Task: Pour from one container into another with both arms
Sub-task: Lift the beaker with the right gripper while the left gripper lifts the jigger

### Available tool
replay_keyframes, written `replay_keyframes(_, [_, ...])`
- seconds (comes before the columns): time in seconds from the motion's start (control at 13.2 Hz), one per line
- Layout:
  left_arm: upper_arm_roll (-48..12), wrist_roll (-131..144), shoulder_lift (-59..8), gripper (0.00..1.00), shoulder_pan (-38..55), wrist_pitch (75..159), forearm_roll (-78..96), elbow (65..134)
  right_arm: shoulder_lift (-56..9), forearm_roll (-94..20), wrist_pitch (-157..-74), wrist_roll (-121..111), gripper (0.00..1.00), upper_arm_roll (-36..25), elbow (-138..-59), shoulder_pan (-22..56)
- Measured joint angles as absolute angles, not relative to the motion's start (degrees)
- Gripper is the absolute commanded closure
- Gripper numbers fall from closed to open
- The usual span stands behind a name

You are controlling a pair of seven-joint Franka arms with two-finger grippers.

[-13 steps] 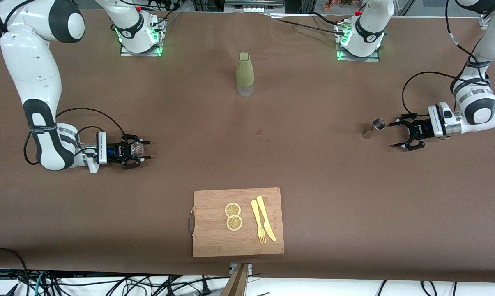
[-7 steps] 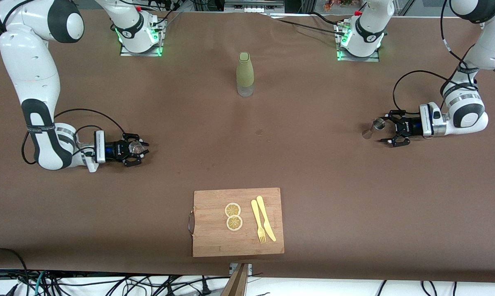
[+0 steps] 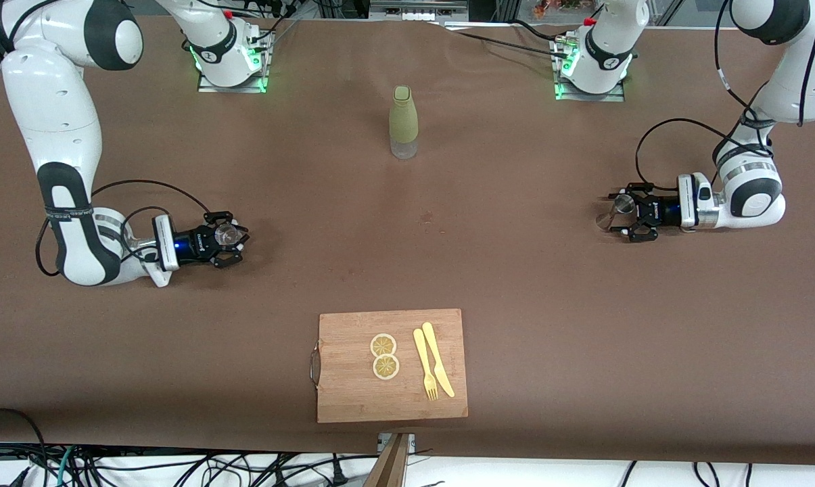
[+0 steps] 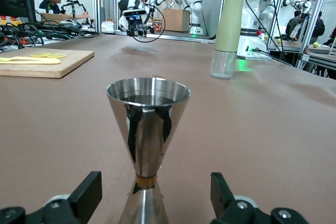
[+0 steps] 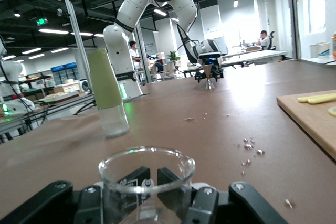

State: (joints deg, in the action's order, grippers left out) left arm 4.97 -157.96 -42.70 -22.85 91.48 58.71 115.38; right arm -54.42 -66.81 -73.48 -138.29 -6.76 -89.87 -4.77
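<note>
A steel hourglass-shaped jigger [image 3: 614, 212] [image 4: 148, 124] stands upright on the brown table near the left arm's end. My left gripper [image 3: 621, 218] [image 4: 152, 199] lies low and level at it, open, one finger on each side of the jigger's waist with a clear gap. Toward the right arm's end, a small clear glass beaker [image 3: 228, 235] [image 5: 147, 174] sits between the fingers of my right gripper [image 3: 235, 237] [image 5: 149, 203], which is shut on it. I cannot tell whether the beaker rests on the table.
A green bottle with a clear base [image 3: 403, 122] [image 4: 227, 35] [image 5: 107, 93] stands mid-table near the bases. A wooden cutting board [image 3: 353, 385] nearer the front camera carries two lemon slices [image 3: 384, 356] and a yellow fork and knife [image 3: 433, 368]. Small water droplets dot the table.
My left gripper has slid toward the jigger and now straddles it. My right gripper has narrowed onto the beaker and shifted slightly away from the front camera.
</note>
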Motion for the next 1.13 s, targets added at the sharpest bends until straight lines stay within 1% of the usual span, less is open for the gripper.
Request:
replay_keyframes(0.23, [4.97, -158.45, -42.71, 0.23, -22.86, 91.07, 59.19, 115.22, -54.02, -66.87, -71.91, -134.27, 0.87, -6.65, -87.31, -2.35])
replay_keyframes(0.45, [4.97, -158.71, -42.70, 0.25, -22.85, 90.37, 59.55, 115.17, -52.19, -67.27, -71.90, -129.96, 0.87, -4.98, -86.77, -0.33])
replay_keyframes(0.53, [4.97, -158.72, -42.70, 0.29, -22.85, 90.13, 59.55, 115.16, -51.18, -67.34, -72.62, -127.50, 0.87, -4.50, -86.56, 0.66])
replay_keyframes(0.68, [4.96, -158.77, -42.70, 0.28, -22.85, 89.99, 59.55, 115.15, -49.00, -67.38, -75.29, -122.52, 0.87, -4.04, -85.42, 3.42])
replay_keyframes(0.83, [4.97, -158.79, -42.71, 0.30, -22.85, 89.97, 59.55, 115.15, -47.66, -67.38, -77.28, -118.86, 0.88, -3.99, -83.77, 6.45])
replay_keyframes(0.98, [4.98, -158.97, -42.70, 0.34, -22.85, 89.94, 59.55, 115.15, -47.38, -67.38, -77.87, -117.93, 0.88, -3.99, -83.13, 8.04])
replay_keyframes(1.06, [4.98, -158.98, -42.71, 0.40, -22.85, 89.93, 59.55, 115.15, -47.41, -67.37, -77.91, -117.91, 0.88, -3.99, -83.13, 8.23])
replay_keyframes(1.13, [4.98, -159.02, -42.71, 0.40, -22.85, 89.92, 59.55, 115.15, -47.43, -67.37, -77.91, -117.88, 0.88, -4.03, -83.13, 8.20])
